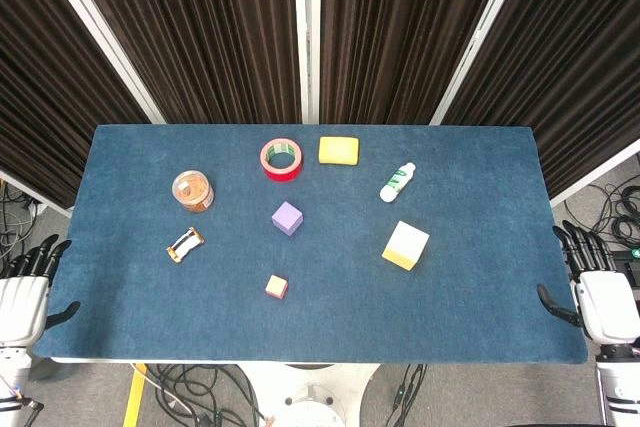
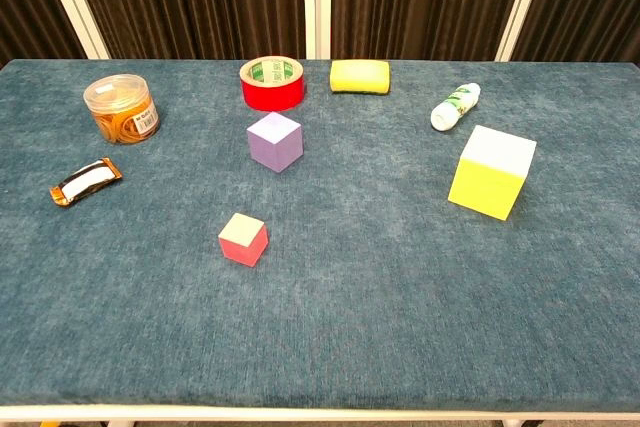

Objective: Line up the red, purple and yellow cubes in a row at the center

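The purple cube sits near the middle of the blue table. A smaller red cube lies closer to the front edge, slightly left of it. The large yellow cube stands to the right. My left hand hangs off the table's left edge, fingers apart, holding nothing. At the right edge my right hand is likewise spread and holds nothing. Neither hand shows in the chest view.
A red tape roll and a yellow sponge lie at the back. A white bottle lies right of centre. A jar of rubber bands and a wrapped snack bar sit on the left.
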Robot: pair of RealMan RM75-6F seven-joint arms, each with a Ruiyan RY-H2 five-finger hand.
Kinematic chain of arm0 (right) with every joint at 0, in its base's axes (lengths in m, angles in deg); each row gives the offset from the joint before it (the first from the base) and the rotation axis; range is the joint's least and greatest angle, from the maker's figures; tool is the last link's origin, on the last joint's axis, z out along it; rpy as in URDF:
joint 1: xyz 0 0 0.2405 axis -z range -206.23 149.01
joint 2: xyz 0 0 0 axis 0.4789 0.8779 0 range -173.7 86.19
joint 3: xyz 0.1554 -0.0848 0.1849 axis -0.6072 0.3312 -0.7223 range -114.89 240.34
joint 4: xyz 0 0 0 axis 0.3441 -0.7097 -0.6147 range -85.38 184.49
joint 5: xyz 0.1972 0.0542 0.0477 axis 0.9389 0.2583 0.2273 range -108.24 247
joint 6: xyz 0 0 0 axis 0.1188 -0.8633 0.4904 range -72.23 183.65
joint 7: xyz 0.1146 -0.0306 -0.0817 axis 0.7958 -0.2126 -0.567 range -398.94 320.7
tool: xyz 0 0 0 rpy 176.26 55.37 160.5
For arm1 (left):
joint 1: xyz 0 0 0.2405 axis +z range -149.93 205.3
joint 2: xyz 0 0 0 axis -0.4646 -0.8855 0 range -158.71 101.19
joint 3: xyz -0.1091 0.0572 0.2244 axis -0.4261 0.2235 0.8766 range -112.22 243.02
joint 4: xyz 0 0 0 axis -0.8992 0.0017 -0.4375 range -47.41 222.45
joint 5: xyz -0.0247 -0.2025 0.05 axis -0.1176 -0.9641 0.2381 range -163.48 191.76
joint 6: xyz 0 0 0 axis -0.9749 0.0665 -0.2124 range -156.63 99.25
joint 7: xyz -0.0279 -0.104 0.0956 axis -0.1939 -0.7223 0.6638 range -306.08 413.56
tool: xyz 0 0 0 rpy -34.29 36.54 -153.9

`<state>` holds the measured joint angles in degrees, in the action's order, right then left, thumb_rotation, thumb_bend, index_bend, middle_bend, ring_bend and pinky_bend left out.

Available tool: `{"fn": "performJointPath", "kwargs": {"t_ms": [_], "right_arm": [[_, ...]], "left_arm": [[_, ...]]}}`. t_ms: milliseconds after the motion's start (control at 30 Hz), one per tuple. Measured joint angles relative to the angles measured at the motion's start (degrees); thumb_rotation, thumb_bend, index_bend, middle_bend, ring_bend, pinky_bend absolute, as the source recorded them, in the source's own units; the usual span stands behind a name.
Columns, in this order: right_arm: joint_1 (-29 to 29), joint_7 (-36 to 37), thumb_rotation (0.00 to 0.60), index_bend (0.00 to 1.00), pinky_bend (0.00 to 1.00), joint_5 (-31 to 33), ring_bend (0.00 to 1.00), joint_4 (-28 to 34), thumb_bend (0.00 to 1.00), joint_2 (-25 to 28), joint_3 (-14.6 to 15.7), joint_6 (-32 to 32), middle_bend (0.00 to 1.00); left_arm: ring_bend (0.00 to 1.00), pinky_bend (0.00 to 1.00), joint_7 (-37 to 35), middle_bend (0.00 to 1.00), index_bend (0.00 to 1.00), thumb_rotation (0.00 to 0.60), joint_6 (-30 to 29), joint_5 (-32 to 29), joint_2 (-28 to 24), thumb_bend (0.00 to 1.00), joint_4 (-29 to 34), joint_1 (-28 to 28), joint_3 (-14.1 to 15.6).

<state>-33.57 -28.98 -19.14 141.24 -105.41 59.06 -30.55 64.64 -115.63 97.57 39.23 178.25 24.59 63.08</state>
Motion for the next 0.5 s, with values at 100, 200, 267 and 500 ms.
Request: {"fn": "performJointPath", "kwargs": {"t_ms": [100,200,267,500], "right_arm": [[0.8,0.2,0.6,0.0,0.0,-0.4,0.0,-0.1,0.24,0.2,0.4,-1.0,0.01],[1.4,0.3,0.6,0.0,0.0,-0.7,0.0,-0.2,0.23,0.3,0.8,-1.7,0.01],[1.5,0.2,0.6,0.0,0.0,-1.0,0.0,-0.2,0.22,0.3,0.9,-1.8,0.02],[0.4,-2.7,0.6,0.0,0.0,-1.3,0.0,1.8,0.17,0.5,1.3,0.7,0.04]], "left_arm": [[0.2,0.24,0.1,0.2,0.18,0.6,0.1,0.2,-0.1,0.16,0.3,0.1,0.3],[0.2,0.24,0.1,0.2,0.18,0.6,0.0,0.4,-0.1,0.16,0.5,0.2,0.4],[0.2,0.24,-0.1,0.2,0.18,0.6,0.0,0.5,-0.2,0.16,0.7,0.3,0.5],[0.2,0.24,-1.1,0.2,0.18,0.6,0.1,0.6,-0.2,0.16,0.7,0.5,0.7]]}}
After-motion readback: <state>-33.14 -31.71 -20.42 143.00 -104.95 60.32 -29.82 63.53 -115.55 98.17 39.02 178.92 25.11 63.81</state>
